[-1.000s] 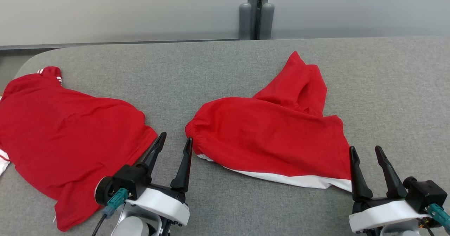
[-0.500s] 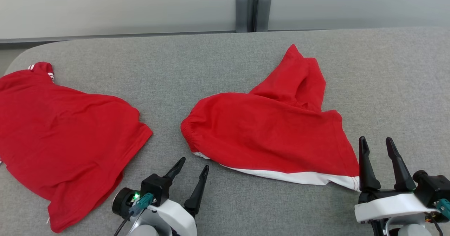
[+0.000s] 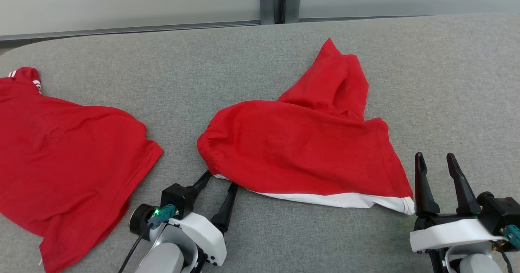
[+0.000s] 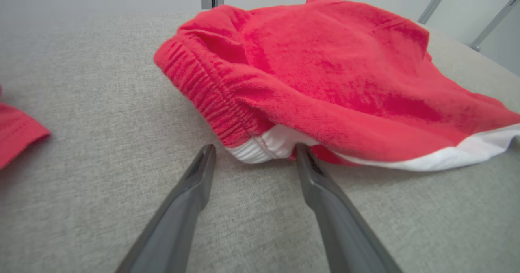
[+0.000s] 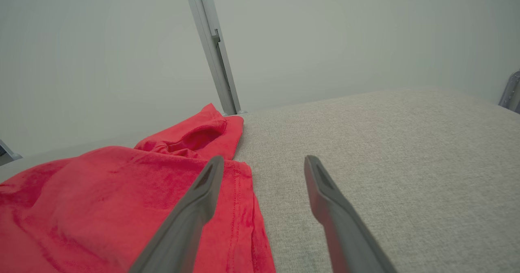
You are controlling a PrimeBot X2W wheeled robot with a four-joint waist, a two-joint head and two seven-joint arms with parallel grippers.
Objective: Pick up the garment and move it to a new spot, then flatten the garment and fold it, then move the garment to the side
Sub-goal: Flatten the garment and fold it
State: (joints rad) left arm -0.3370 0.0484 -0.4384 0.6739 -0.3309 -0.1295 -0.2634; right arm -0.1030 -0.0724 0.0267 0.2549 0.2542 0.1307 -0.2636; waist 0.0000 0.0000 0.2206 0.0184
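I count two red garments on the grey table (image 3: 252, 57). On the shorts (image 3: 300, 151), the white waistband corner lies between the fingertips of my left gripper (image 3: 220, 179), which are spread with nothing pinched. The right gripper (image 3: 434, 157) has two fingers, also spread and empty, just beside the hem corner. The shirt (image 3: 61, 163) lies well left of both.

Head view high above grey table (image 3: 447, 82), wrist views low and close, red shorts (image 3: 300, 147) common to all.
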